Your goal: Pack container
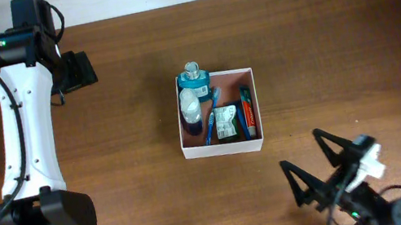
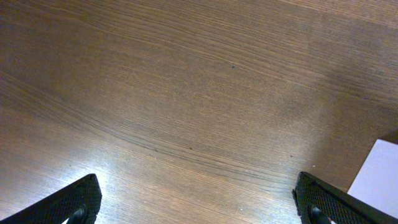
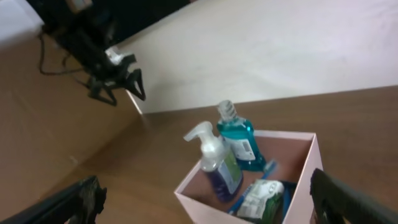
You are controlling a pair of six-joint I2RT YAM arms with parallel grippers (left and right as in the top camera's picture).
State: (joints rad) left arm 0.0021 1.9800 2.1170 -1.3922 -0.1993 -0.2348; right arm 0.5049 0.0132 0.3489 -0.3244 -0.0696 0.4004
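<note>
Labels on the blue bottle and pump bottle are too small to read. The container sits mid-frame overhead, with bare tabletop all round. Left jaws and right jaws stand wide apart, empty.

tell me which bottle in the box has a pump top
The purple-liquid bottle: it carries a white pump head, while the blue-liquid bottle in a corner of the container has a plain neck.

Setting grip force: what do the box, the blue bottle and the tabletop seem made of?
The container looks like thin paperboard: matte white walls, sharp edges, reddish-brown inside. The blue bottle seems clear glossy plastic; blue liquid shows through, with a printed label. The table shows wood grain with a soft sheen; wood or laminate, I cannot tell.
</note>
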